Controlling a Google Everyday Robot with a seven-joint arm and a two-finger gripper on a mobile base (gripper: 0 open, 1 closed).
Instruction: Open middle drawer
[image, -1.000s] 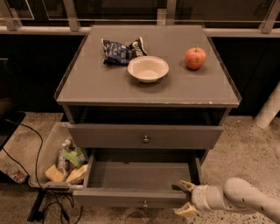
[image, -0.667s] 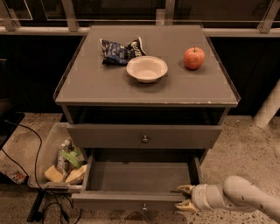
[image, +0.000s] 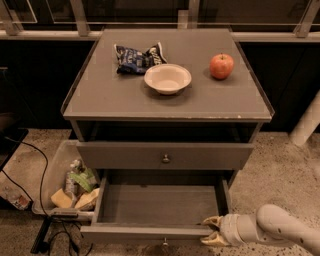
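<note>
Jaws closed, the gripper (image: 212, 231) sits by, perhaps touching, the open middle drawer (image: 160, 205); a snag could shut it.

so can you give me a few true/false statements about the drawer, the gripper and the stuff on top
1. The middle drawer is pulled out. True.
2. The apple sits inside the bowl. False: it stands on the cabinet top, apart from the bowl and to its right.
3. The gripper is at the right front corner of the middle drawer, fingers closed. True.
4. The chip bag lies in the open drawer. False: it lies on the cabinet top, just behind the bowl.
</note>
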